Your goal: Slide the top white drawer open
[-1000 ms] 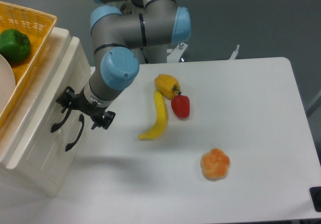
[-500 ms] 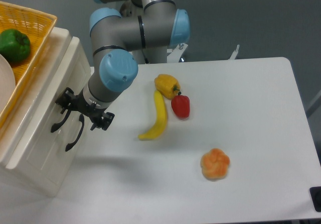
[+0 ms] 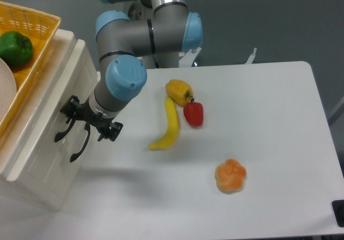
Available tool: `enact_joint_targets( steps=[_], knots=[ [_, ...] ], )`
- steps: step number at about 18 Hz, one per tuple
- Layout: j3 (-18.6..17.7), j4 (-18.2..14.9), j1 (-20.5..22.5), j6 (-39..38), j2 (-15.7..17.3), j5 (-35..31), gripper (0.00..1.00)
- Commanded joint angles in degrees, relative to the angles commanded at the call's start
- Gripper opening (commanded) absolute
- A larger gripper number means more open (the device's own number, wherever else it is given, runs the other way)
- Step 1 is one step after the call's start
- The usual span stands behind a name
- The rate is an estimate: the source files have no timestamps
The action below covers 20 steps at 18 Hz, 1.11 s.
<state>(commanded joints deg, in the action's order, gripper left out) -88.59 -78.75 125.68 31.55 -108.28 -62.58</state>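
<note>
The top white drawer (image 3: 64, 89) is the upper cream front of the cabinet at the left. Its curved black handle (image 3: 62, 133) lies just left of the lower drawer's handle (image 3: 80, 145). My gripper (image 3: 90, 120) hangs right in front of the cabinet face, just above both handles. It is open: one black finger (image 3: 69, 108) is near the upper front and the other (image 3: 110, 131) is out over the table. I cannot tell whether a finger touches the top handle.
A yellow basket (image 3: 32, 46) holding a green pepper (image 3: 15, 48) rests on the cabinet top. On the table lie a banana (image 3: 169, 128), a yellow pepper (image 3: 178, 92), a red pepper (image 3: 193, 113) and an orange fruit (image 3: 230, 176).
The arm has crept a few pixels left and down toward the cabinet front. The drawer and the items on the table have not moved.
</note>
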Motion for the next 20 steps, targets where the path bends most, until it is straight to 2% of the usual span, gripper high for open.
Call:
enact_joint_targets(
  steps=[20],
  knots=[
    [0.5,0.2,0.4,0.3,0.2,-1.8,1.00]
  ],
)
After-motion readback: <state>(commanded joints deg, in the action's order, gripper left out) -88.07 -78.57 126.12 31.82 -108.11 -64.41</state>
